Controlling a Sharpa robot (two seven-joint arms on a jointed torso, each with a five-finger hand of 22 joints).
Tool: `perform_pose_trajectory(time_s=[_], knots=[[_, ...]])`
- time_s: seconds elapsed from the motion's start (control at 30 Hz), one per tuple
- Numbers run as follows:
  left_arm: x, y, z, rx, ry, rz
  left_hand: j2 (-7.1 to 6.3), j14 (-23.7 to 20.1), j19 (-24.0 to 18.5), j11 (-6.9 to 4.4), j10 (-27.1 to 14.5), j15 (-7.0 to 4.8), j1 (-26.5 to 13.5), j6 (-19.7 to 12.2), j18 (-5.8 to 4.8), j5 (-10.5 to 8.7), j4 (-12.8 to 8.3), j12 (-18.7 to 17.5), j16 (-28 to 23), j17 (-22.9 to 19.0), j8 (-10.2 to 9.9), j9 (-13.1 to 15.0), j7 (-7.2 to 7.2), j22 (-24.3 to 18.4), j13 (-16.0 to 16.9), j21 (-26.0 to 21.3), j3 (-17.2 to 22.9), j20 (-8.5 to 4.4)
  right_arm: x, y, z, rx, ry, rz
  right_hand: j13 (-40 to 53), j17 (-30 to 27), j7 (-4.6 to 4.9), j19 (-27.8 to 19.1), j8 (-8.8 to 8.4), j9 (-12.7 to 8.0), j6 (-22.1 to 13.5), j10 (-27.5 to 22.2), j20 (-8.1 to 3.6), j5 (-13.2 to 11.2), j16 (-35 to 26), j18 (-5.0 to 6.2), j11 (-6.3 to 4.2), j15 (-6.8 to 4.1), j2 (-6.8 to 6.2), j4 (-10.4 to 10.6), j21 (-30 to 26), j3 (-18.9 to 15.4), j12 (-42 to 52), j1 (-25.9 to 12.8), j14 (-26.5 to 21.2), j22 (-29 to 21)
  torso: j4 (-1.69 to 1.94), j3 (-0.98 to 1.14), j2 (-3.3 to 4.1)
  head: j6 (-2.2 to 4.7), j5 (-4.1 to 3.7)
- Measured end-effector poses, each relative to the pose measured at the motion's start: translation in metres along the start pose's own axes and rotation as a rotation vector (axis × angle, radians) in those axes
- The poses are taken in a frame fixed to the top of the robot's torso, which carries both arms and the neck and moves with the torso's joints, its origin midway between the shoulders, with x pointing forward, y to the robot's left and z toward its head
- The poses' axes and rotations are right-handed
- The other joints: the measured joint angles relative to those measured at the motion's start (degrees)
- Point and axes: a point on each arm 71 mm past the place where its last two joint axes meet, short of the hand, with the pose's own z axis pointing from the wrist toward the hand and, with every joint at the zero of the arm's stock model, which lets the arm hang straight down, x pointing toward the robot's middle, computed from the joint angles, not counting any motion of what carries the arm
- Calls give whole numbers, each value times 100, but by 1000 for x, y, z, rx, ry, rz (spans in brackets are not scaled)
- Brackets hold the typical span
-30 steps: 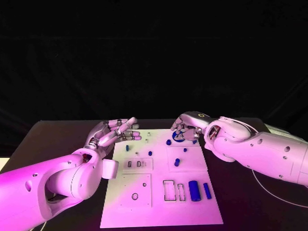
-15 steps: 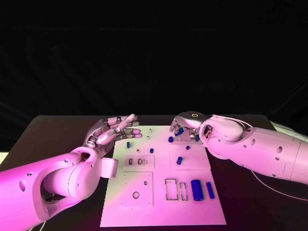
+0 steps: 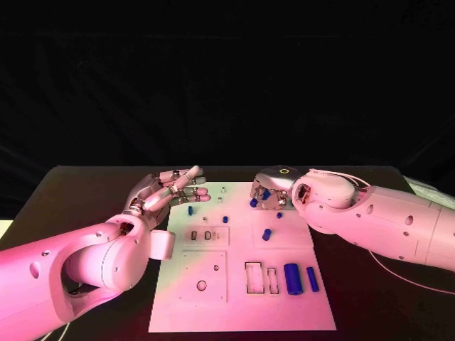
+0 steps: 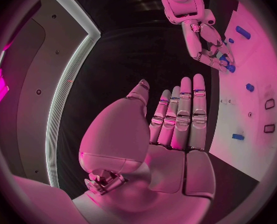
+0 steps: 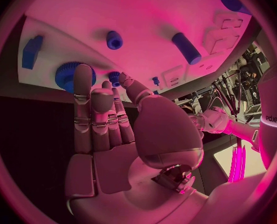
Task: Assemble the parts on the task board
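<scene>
A: Parts check, head view. White rectangular task board (image 3: 246, 298) sits mid-table, long axis running away from the robot. Small blue plastic parts are scattered on it; the far-edge cluster includes a round blue ribbed gear-like part (image 3: 260, 194). Right hand (image 3: 269, 190) is over that far edge, right on the cluster. Left hand (image 3: 170, 192) is off the board's left far corner, well apart from the gear.

B: Hand states?

A: Left is empty, fingers spread. Right I can't call from here, the fingers are bunched over the parts.

B: Left wrist view?

A: Left hand (image 4: 176, 119) flat, fingers straight and side by side, holding nothing. Board (image 4: 263, 74) lies beside it. Right hand (image 4: 210, 47) seen across the board, fingertips down among blue pieces at the far edge.

B: Right wrist view?

A: Right hand (image 5: 104, 119) has fingers extended, tips reaching the gear (image 5: 67, 74), which lies just past them. Touching or just in front of it, can't tell. No closed grip visible.

B: So the right arm is nearer.

A: Yes. My read: the gear is the right hand's pick.
</scene>
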Motion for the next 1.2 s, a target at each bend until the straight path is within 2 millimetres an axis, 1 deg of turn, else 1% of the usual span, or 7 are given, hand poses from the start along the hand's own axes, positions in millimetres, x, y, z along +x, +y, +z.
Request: perform_pose_trajectory(time_s=[0.33, 0.67, 0.77, 0.87, 0.93, 1.03, 1.2], knots=[[0, 0, 0, -3, -1, -2, 0, 0, 0, 20, -21, 0, 0, -22, 0, 0, -16, -24, -26, 18, -24, -5, 22, 0, 0, 0, -16, 0, 1, 2, 2, -3, 10, -6, -5, 392, -6, -62, 0, -1, 85, 43, 20, 1, 409, 0, -41, 0, 30, 139, 242, 194, 0, -30, 0, 182, 7, 3, 42, 20, 7], [0, 0, 0, -8, 0, -4, 0, 0, 0, 21, -22, 0, 0, -22, 0, 0, -16, -47, -26, 28, -24, -5, 21, -1, -1, 0, -16, 0, 0, 2, 5, -3, 11, -9, -4, 567, -19, -61, -1, 2, 139, 63, 20, 1, 595, 0, -20, -21, 7, 224, 415, 279, 1, -53, 21, 372, 6, 4, 74, 20, -7], [0, 0, 0, -10, 1, -5, 0, 0, 0, 40, -41, 0, 0, -22, 0, 0, -16, -47, -48, 38, -49, -5, 21, -1, -1, 0, -16, 0, -1, 2, 6, -2, 10, -10, -4, 630, -28, -61, -7, 11, 148, 84, 20, 1, 661, 0, -40, -21, 7, 244, 467, 298, 1, -53, 21, 433, 5, 6, 79, 12, -10], [0, 1, 0, -11, 1, -5, 0, 0, 0, 40, -41, 0, 0, -34, -1, 0, -22, -47, -48, 38, -49, -5, 33, -1, -1, 0, -22, 0, -1, 2, 6, -2, 8, -10, -4, 737, -44, -60, -7, 13, 227, 166, 20, -1, 774, 0, -64, -21, 7, 289, 587, 345, 0, -53, 21, 570, 4, 6, 82, 4, -11], [0, 1, 0, -13, 2, -6, 0, 0, 0, 40, -41, 0, 0, -43, -1, 0, -32, -48, -48, 38, -49, -5, 42, -1, -1, 0, -32, 0, -2, 2, 6, -3, 2, -9, 2, 856, -51, -20, 26, 16, 294, 251, -14, -78, 889, 0, -76, -21, 8, 283, 712, 435, 0, -51, 21, 730, 2, 6, 85, 1, -11], [0, 1, 0, -14, 3, -6, 0, 0, 0, 40, -41, 0, 0, -43, -1, 0, -32, -47, -48, 38, -49, -5, 42, -1, -1, 0, -32, 0, -2, 3, 5, -6, -18, -5, 4, 973, -62, 35, 49, 36, 326, 277, -12, -123, 1005, 0, -92, -41, 14, 284, 852, 520, 0, -7, 41, 904, 3, 6, 88, 0, -11], [-1, 1, 1, -16, 2, -6, 0, 0, 0, 40, -41, 0, 0, -43, -1, 0, -47, -47, -48, 47, -49, -5, 42, -1, -1, 0, -16, 0, -8, 7, 4, -14, -92, 12, 1, 1044, -52, 35, 61, 41, 379, 332, -12, -145, 1077, 0, -99, -41, 15, 265, 950, 619, -10, 79, 41, 1045, 9, 4, 94, 20, -7]])
